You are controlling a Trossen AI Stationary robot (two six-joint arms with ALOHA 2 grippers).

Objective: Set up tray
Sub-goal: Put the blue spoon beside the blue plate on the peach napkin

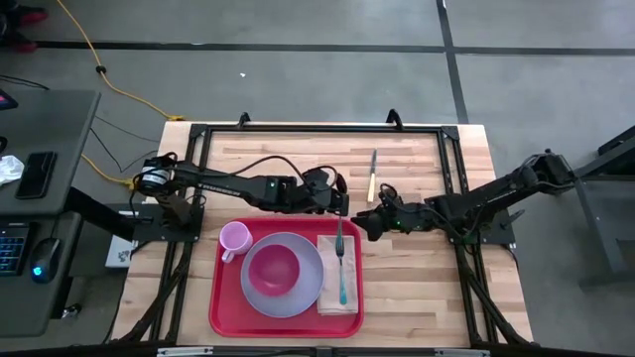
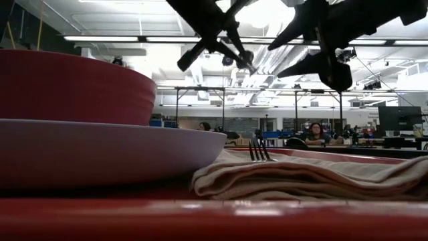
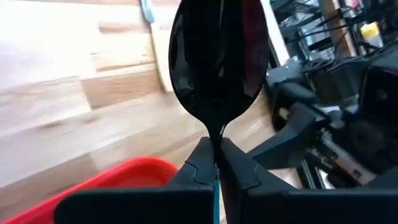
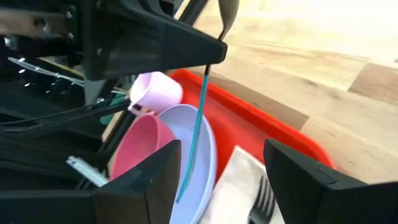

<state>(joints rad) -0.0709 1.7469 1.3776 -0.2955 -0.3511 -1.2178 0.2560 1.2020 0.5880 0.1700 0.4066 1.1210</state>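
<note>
Red tray (image 1: 224, 307) on table, left end effector (image 1: 340, 210) above its far edge

Two dark, slender jointed arms are mounted at opposite edges of the table, black cables looped along both. A silver cylinder is seen at the left arm's base. The left gripper (image 1: 340, 210) and right gripper (image 1: 364, 224) are fitted with angular black fingers (image 4: 140, 183), matte and wedge-shaped.

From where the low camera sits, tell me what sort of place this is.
Probably a robotics lab or open workshop: ceiling strip lights, desks with monitors and a seated person behind the wooden table, whose red tray is set for a meal.
</note>
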